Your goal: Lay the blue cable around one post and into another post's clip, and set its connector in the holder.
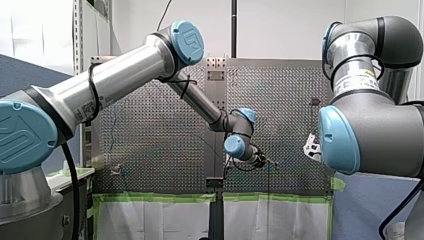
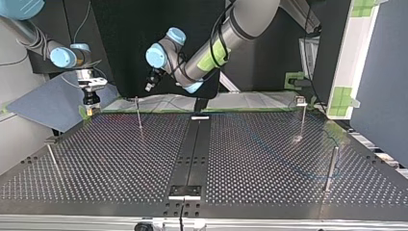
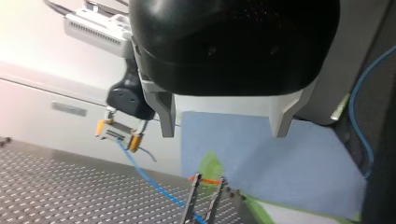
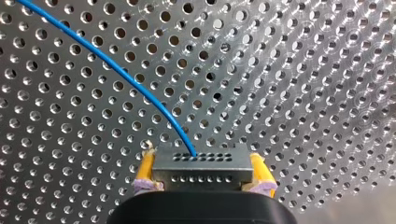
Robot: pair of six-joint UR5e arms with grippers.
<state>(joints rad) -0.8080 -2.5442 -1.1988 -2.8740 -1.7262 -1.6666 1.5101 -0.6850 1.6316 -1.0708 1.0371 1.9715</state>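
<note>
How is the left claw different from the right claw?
My left claw is open and holds nothing; my right claw is shut on the grey connector of the blue cable. My right claw has yellow pads; my left claw's fingers look plain pale grey. Both claws have two fingers.
</note>
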